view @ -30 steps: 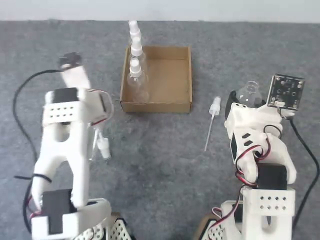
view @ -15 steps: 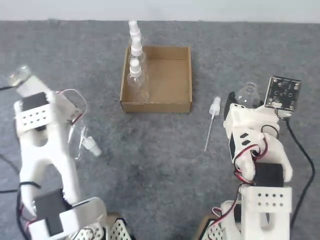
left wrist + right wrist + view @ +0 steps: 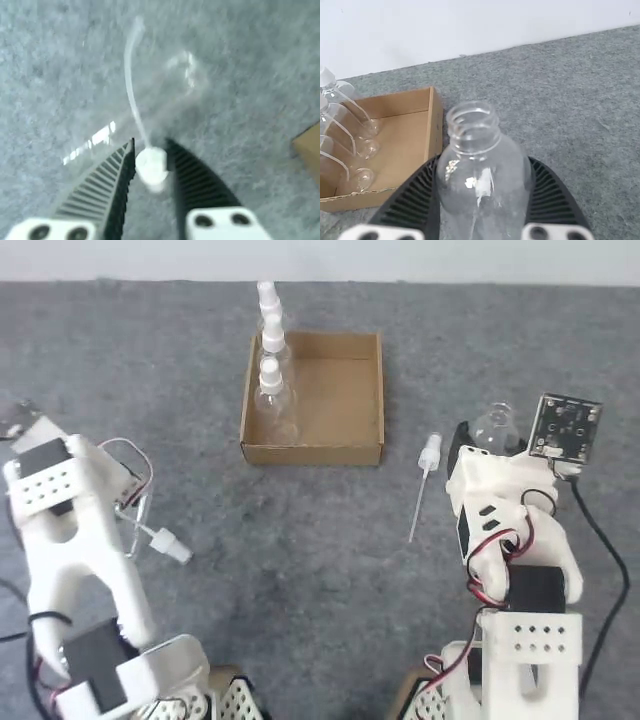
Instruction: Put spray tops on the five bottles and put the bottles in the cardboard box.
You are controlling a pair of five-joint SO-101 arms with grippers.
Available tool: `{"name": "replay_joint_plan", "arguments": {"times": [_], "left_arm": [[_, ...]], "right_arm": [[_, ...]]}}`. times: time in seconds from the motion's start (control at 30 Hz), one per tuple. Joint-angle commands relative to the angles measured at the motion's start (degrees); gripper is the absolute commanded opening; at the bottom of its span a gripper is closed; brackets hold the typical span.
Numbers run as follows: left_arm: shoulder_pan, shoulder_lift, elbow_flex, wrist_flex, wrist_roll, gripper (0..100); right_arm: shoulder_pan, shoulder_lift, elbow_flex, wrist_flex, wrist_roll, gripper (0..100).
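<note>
Grey felt table top (image 3: 330, 580): pretty much the whole scene, with both arms mounted at the near edge.
Brown cardboard box (image 3: 312, 452): far middle, open on top.
Three clear plastic bottles (image 3: 277, 410): in the box, white spray tops on, lined up along its left wall.
Right gripper (image 3: 482, 167): right of the box, clamped round an uncapped clear bottle (image 3: 472, 125).
Left gripper (image 3: 149, 146): near left, letting go of a white spray top with thin tube (image 3: 150, 165).
Loose white spray top (image 3: 426, 472): lying on the felt between the box and the right arm.
</note>
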Motion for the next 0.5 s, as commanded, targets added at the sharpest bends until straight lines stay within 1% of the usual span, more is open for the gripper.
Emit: {"name": "replay_joint_plan", "arguments": {"times": [0.0,0.17,0.27,0.37,0.47], "left_arm": [[-0.44,-0.62,-5.41,5.27,-4.40,18],[-0.35,-0.62,-12.79,12.48,-9.93,19],[-0.26,-0.62,-15.87,15.03,-13.10,19],[-0.26,-0.62,-17.36,15.74,-19.16,19],[-0.26,-0.62,-17.63,15.47,-28.31,19]], "right_arm": [[0.40,-1.54,-0.97,-1.54,-0.18,10.8],[0.40,-1.54,-0.97,-1.54,-0.18,10.8],[0.40,-1.54,-0.97,-1.54,-0.18,10.8],[0.40,-1.54,-0.97,-1.54,-0.18,10.8],[0.40,-1.54,-0.97,-1.54,-0.18,10.8]]}}
